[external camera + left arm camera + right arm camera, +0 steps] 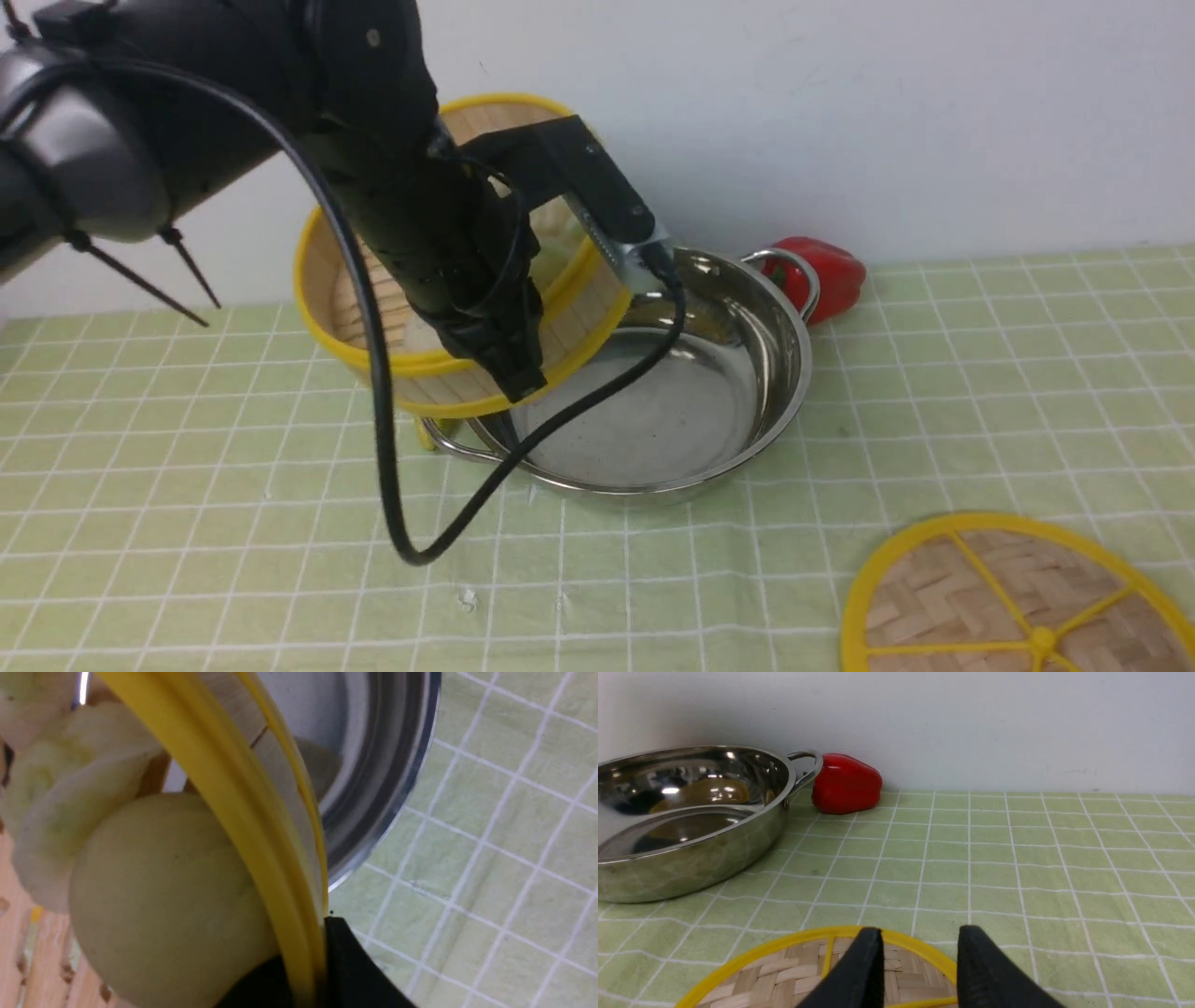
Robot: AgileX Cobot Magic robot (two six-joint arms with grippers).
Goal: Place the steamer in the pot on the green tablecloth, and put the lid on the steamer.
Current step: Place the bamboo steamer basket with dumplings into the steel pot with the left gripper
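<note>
between the left fingers (pixel 355 970) the steamer (pixel 569 317) is clenched by its rim, tilted above the pot (pixel 653 420); right fingers (pixel 859 975) released, spread over the lid (pixel 784 975).

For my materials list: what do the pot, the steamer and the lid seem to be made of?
Pot: polished metal, probably stainless steel; it mirrors its surroundings. Steamer: pale matte slats, likely bamboo; smooth yellow rim, perhaps plastic. Lid: matte woven strips, likely bamboo; yellow rim and spokes.
</note>
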